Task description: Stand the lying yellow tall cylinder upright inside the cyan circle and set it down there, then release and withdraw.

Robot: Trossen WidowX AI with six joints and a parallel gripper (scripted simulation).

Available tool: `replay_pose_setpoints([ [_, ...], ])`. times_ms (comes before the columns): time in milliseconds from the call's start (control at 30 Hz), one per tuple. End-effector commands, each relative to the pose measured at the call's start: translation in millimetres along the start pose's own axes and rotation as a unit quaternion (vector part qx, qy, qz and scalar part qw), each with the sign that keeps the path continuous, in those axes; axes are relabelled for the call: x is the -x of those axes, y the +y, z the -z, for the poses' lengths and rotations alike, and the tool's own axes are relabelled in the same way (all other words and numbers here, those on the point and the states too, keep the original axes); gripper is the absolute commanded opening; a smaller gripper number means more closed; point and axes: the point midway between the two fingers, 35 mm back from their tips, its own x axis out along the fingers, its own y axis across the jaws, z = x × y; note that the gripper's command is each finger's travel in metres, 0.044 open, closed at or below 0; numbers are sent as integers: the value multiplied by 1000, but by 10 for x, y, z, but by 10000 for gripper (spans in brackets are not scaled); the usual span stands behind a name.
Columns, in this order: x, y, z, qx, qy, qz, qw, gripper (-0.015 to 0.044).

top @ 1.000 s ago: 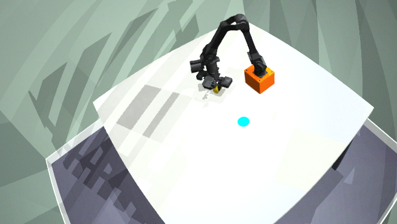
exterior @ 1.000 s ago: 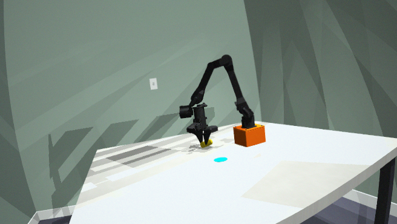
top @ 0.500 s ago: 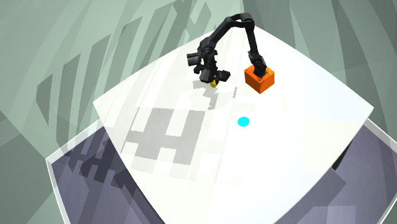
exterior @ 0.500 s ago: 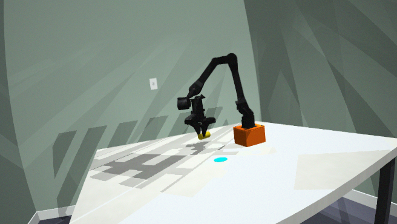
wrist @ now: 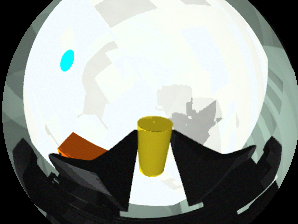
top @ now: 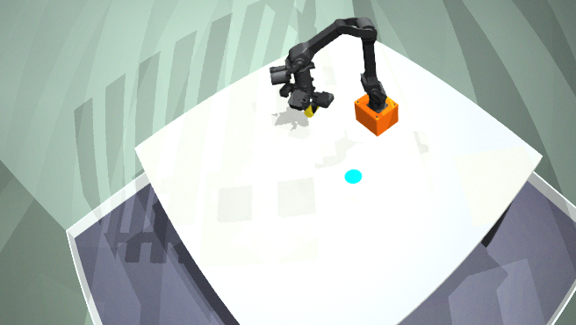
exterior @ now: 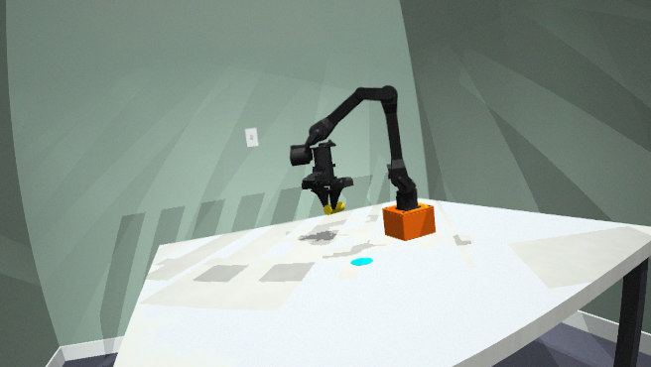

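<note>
The yellow tall cylinder [top: 309,112] [exterior: 341,206] [wrist: 153,152] is held on its side, about level, between the fingers. My gripper [top: 312,108] [exterior: 330,207] [wrist: 154,133] is shut on it, with one finger on each side, and points down. Gripper and cylinder hang above the table, with a gap beneath them in the exterior view. The cyan circle [top: 353,176] [exterior: 361,261] [wrist: 67,60] lies flat on the table with nothing on it, away from the gripper. The fingers and gripper body hide part of the cylinder in the top view.
The orange base block [top: 377,120] [exterior: 410,224] [wrist: 80,146] carries the arm and stands to the right of the gripper in the top and exterior views. The white table [top: 351,246] [exterior: 318,327] has its far edge behind the gripper. Shadows and pale patches cross its top.
</note>
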Motion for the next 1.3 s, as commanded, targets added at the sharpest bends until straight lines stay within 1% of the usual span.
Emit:
replay_pose_setpoints([
  [0, 100, 9, 4, 2, -2, 2, 1000, 105],
  [533, 141, 244, -326, 68, -4, 10, 998, 105],
  [1267, 202, 747, -780, 173, -11, 18, 985, 105],
])
